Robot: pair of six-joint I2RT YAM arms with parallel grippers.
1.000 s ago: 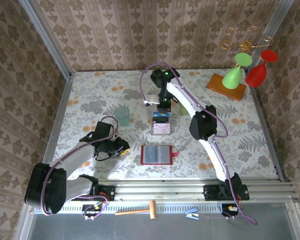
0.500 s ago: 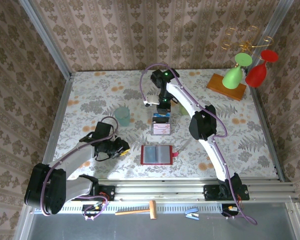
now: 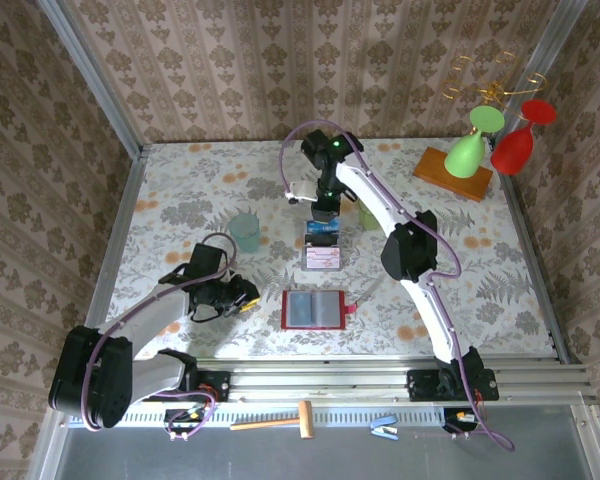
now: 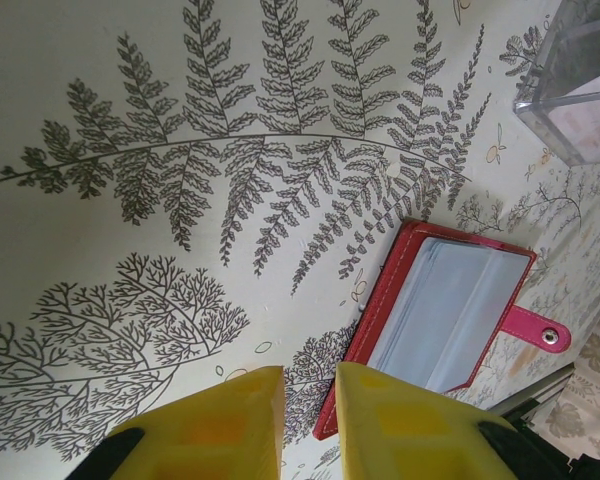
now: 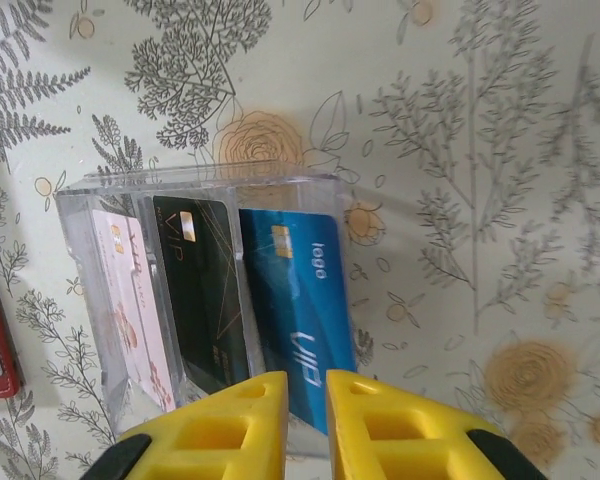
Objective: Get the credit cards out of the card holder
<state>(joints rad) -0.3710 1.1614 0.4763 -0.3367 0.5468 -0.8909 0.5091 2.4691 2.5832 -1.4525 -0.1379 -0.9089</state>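
The red card holder [image 3: 315,309] lies open on the table, grey inside up [image 4: 450,310], its red tab [image 4: 540,332] sticking out. No card shows in it. The credit cards stand in a clear plastic box [image 3: 322,250]: a pinkish-white card [image 5: 130,300], a black card [image 5: 205,290] and a blue card [image 5: 295,300]. My right gripper [image 5: 307,385] hovers over the blue card's end, open by a narrow gap and holding nothing. My left gripper [image 4: 310,380] rests left of the holder [image 3: 242,297], narrowly open and empty.
A teal cup [image 3: 245,231] stands left of the box. At the back right are a wooden board [image 3: 453,170], a green glass [image 3: 470,148] and a red glass [image 3: 515,145]. A hammer [image 3: 280,420] and a blue clip [image 3: 384,430] lie below the table's near rail.
My right gripper's jaws have parted from shut, letting go of the blue card in the box, and the gripper has drawn back slightly. The left arm has not moved.
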